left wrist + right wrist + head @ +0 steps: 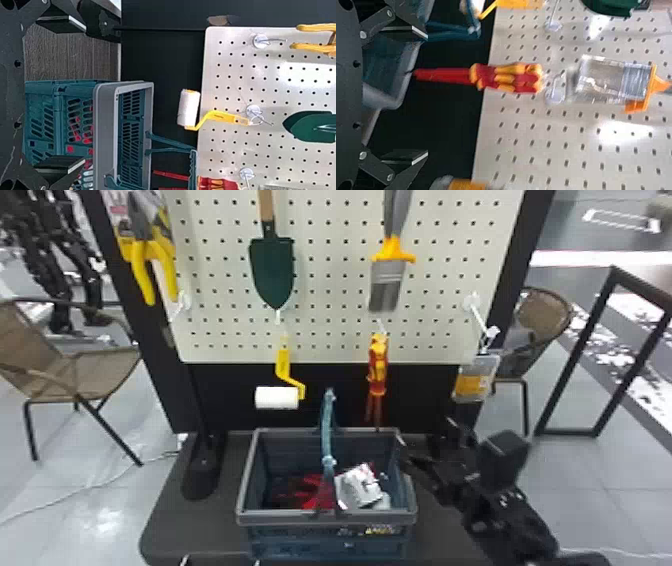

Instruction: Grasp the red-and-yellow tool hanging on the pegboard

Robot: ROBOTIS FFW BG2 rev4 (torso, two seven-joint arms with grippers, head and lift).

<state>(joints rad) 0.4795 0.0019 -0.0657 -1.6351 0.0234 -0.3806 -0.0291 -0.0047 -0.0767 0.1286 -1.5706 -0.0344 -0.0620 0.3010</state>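
The right gripper (421, 95) is seen spread wide and empty. The red-and-yellow tool (494, 77) hangs ahead of it, nearer one finger; if closed off-centre, the tool could be knocked off its hook (552, 93).

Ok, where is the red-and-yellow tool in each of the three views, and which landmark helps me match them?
Head view: the red-and-yellow tool hangs at the lower edge of the pegboard, above the back rim of the basket.
Left wrist view: the tool is cut off by the picture's edge, beside the blue basket handle.
Right wrist view: the tool lies sideways mid-picture, its handle over the pegboard's edge.
Shared landmark: the pegboard's lower edge.
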